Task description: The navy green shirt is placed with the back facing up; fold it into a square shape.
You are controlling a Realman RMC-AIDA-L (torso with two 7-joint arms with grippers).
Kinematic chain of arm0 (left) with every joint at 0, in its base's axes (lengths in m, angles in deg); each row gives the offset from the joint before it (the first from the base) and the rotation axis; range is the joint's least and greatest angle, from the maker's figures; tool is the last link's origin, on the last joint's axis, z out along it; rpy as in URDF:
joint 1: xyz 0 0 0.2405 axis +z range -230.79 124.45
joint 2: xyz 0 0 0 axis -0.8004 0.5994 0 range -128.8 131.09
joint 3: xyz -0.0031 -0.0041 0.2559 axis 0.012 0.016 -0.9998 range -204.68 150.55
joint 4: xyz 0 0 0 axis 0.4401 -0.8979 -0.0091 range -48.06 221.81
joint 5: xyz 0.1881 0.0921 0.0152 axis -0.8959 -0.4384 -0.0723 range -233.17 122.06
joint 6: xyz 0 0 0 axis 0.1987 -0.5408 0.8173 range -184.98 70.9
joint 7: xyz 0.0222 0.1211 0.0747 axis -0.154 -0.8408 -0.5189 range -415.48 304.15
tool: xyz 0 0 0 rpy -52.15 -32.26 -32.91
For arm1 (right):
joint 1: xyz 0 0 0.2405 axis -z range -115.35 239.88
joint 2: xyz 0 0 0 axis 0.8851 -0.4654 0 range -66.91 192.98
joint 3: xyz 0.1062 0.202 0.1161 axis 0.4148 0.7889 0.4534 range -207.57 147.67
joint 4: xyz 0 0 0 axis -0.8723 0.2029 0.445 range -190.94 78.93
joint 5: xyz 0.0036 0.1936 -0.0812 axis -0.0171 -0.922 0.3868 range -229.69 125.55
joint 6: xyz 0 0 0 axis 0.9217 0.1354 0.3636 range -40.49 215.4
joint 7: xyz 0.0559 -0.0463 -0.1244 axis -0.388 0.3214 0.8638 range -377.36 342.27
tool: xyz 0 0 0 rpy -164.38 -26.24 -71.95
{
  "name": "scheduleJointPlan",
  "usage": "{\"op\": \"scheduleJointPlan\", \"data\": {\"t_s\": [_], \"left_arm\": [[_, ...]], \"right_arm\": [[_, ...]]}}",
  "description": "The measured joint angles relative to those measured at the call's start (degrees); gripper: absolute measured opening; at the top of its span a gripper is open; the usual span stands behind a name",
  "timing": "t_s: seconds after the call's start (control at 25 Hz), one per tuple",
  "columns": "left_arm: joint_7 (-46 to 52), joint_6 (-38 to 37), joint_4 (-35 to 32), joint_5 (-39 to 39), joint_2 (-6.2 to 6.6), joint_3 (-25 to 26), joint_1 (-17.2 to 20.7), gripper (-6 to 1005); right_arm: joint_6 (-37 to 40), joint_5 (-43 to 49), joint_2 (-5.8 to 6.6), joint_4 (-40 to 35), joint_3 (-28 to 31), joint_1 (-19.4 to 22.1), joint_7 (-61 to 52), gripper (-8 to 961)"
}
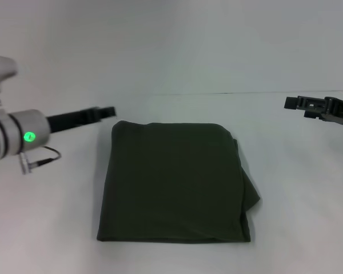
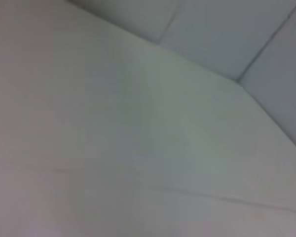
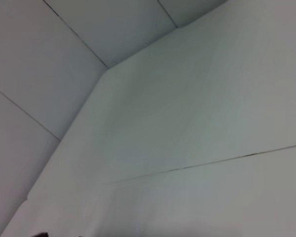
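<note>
The navy green shirt [image 1: 174,182] lies folded into a rough square on the white table, plain side up, with a loose fold sticking out along its right edge. My left gripper [image 1: 106,112] hovers above the table just left of the shirt's far left corner, holding nothing. My right gripper [image 1: 294,103] hangs well off to the right of the shirt, also holding nothing. Neither wrist view shows the shirt or any fingers, only white surfaces.
The white table [image 1: 297,200] stretches around the shirt on all sides. A white wall [image 1: 177,40] rises behind it. A black cable [image 1: 46,157] dangles from my left arm.
</note>
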Motion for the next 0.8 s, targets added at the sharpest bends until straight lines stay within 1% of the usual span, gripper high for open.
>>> {"op": "scheduleJointPlan", "data": {"t_s": [0.04,0.12,0.16,0.2,0.28,0.4,0.48,0.56,0.76,0.8], "left_arm": [[0.37,-0.72,-2.42,0.01,-0.12,0.57,1.52,154],[0.6,-4.19,-7.81,0.83,-0.47,1.68,4.44,359],[0.43,-6.28,-10.13,1.51,-0.65,2.16,5.78,399],[-0.45,-10.58,-14.18,3.06,-0.97,2.87,8.15,439],[-2.44,-16.48,-18.14,5.23,-1.37,3.29,10.74,518],[-7.44,-25.91,-22.23,8.4,-1.77,4.37,14.08,644],[-10.53,-30.81,-22.64,9.26,-1.87,5.4,15.36,737],[-12.36,-33.69,-21.63,9.13,-1.53,5.77,15.94,829],[-18.89,-40.89,-14.97,8.41,-0.05,5.6,16.8,963],[-20.82,-42.55,-13.46,8.38,0.21,5.57,17.06,962]], "right_arm": [[0.38,-0.33,0.05,-0.08,0.09,0.11,0.59,912],[2.42,-2.13,0.16,-0.24,0.14,0.49,3.32,912],[4.08,-3.5,0.17,-0.24,0.14,0.75,5.24,912],[6.52,-5.68,0.15,-0.25,0.16,1.2,8.38,912],[11.33,-9.1,-0.25,-0.02,0.07,1.94,14.28,912],[16.72,-10.29,-1.26,0.26,-0.7,2.31,21.56,912],[18.28,-9.87,-2.3,0.33,-2.31,2.24,25.46,912],[18.38,-9.74,-3.17,0.33,-4.76,2.15,28.02,912],[17.27,-9.7,-5.15,0.42,-11.89,1.3,32.91,911],[16.79,-9.69,-5.45,0.35,-13.31,1.01,33.12,911]]}}
